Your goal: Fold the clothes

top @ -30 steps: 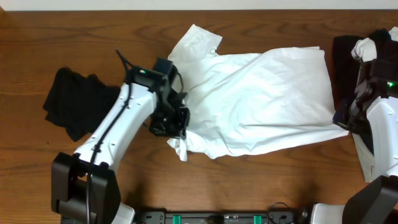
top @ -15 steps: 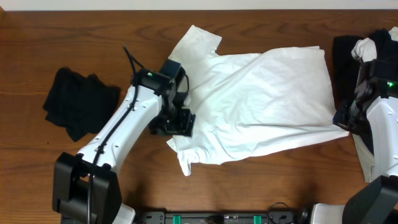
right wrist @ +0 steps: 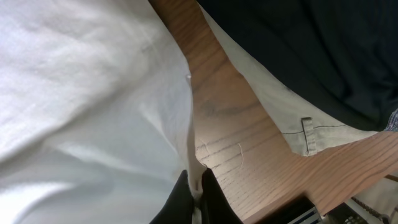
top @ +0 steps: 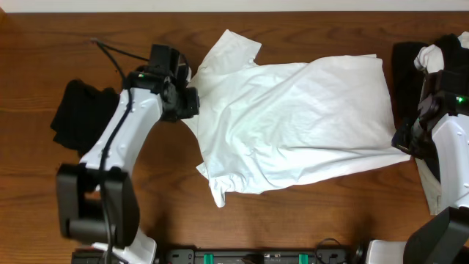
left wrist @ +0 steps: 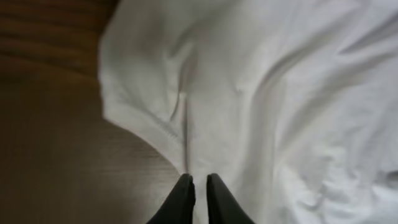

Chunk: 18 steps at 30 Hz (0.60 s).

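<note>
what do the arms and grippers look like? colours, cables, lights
Left arm and right arm: white link shells, black joints and bases, a green light on each. A thin black cable loops off the left. Left gripper and right gripper: slim black tapered fingers.

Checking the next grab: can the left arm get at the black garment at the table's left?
Probably yes: the black garment lies uncovered right beside that arm. But the left gripper is nearly shut, empty, above the edge of the white T-shirt and must open first.
</note>
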Tool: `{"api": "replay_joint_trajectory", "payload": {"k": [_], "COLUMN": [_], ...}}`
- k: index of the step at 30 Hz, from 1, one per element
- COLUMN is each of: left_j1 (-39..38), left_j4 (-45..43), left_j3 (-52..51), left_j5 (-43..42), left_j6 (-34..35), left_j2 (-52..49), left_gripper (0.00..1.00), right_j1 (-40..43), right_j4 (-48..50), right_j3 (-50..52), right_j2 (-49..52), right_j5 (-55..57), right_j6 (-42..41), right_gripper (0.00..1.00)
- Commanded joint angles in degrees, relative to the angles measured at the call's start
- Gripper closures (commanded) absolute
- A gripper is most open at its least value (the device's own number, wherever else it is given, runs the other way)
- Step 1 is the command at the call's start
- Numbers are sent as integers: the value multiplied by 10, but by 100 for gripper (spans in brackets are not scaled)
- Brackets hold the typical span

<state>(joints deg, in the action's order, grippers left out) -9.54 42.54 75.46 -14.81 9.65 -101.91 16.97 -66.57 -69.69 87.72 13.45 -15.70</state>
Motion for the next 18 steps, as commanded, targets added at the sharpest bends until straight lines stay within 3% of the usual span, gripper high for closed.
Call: {"api": "replay_joint_trajectory", "payload": {"k": [1, 12, 18], "left_j1": [0, 13, 19], "left_j4": [-5, -60, -133], "left_j3": [1, 1, 1], "left_j5": [-5, 12, 37], "left_j6": [-23, -20, -16], "left_j2": [-47, -150, -192], "left_gripper": [92, 94, 94], "right_j1": [3, 3, 3], "right_j4": [0, 0, -3], "right_j3": [1, 1, 1], "right_j2": [-3, -3, -3], "right_j5": [0, 0, 0], "right_j6": [-1, -1, -1], "right_gripper": [99, 99, 99]}}
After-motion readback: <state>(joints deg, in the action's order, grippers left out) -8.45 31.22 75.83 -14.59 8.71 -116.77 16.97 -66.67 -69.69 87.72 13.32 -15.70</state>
